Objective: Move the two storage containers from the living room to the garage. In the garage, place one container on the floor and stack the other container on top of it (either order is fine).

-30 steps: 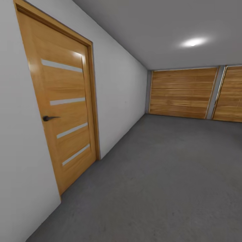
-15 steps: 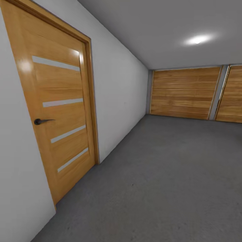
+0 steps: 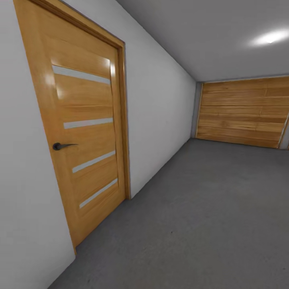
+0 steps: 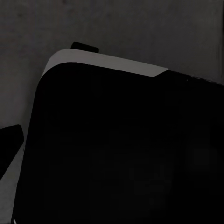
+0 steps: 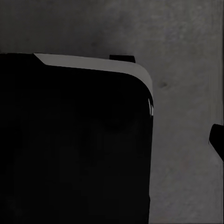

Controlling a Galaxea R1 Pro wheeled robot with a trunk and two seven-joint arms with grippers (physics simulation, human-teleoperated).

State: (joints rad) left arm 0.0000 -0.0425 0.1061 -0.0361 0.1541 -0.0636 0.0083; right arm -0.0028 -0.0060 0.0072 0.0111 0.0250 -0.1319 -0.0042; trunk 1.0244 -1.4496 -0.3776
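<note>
Pincer states cannot be told; both wrist cameras look down past dark bodywork at the floor.

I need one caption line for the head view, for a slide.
Garage seen from the robot's head: closed wooden door with dark handle in the white wall, grey concrete floor, wooden garage door at the far end.
</note>
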